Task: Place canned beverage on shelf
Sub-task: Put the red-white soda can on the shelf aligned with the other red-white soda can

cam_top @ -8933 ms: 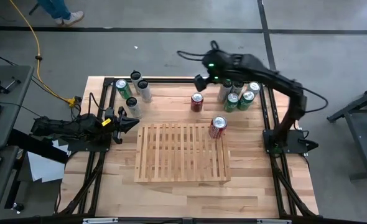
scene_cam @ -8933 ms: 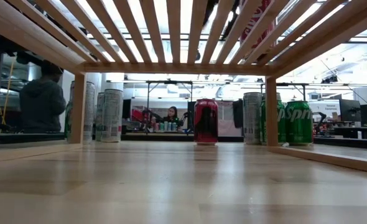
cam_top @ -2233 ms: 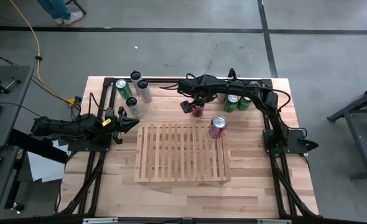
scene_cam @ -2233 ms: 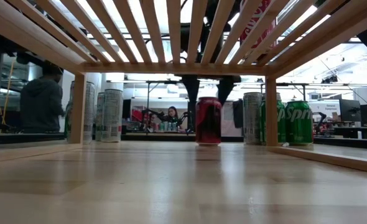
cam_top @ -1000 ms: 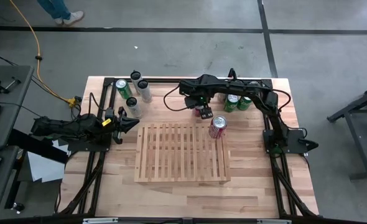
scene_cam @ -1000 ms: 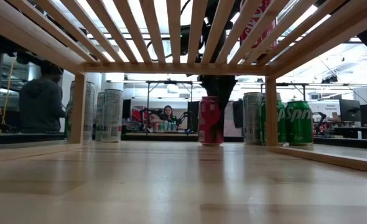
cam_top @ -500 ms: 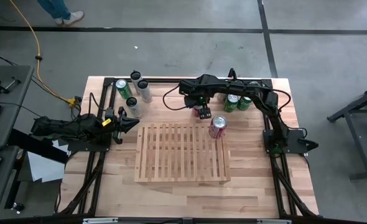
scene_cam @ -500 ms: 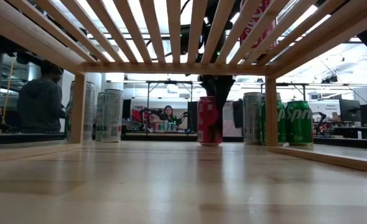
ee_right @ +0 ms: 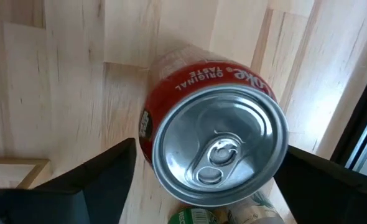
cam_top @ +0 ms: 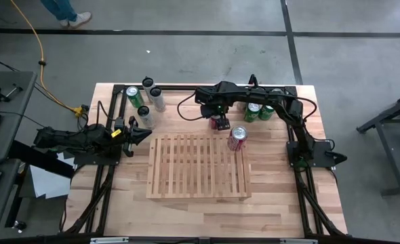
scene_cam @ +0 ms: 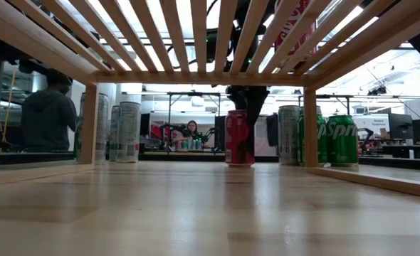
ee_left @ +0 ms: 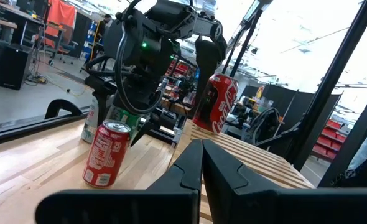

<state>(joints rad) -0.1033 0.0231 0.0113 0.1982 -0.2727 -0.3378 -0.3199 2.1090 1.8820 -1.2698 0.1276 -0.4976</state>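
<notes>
Step in hand, by my reading: the pick-up of the red can (cam_top: 217,122), with the lift onto the shelf (cam_top: 198,169) not yet done.

From above, the right gripper (cam_top: 217,119) hangs directly over this can, which stands on the tabletop (cam_top: 274,196) just beyond the shelf's far edge. A second red can (cam_top: 237,137) already stands on the slats near the far right corner. Green cans (cam_top: 257,112) cluster beside the right arm, and more cans (cam_top: 146,98) sit at the far left corner. The left gripper (cam_top: 146,133) waits at the table's left side, fingers pressed together.

At table height, seen from under the slats, the red can (scene_cam: 239,137) stands upright and flat on the wood, with dark gripper parts just above and behind it.

The left wrist camera shows its own closed fingers (ee_left: 190,165), the red can (ee_left: 106,154) upright on the table, and the second red can (ee_left: 216,102) raised on the shelf.

The right wrist camera looks straight down on the can's silver lid and pull tab (ee_right: 218,152), red wall below. The jaws stand wide, one on each side; whether the pads quite touch the wall I cannot say, but it looks like no firm pinch.

Next, I judge: close squarely on the can, lift it clear of the slat edge, and set it on a free stretch of shelf, away from the second can.
</notes>
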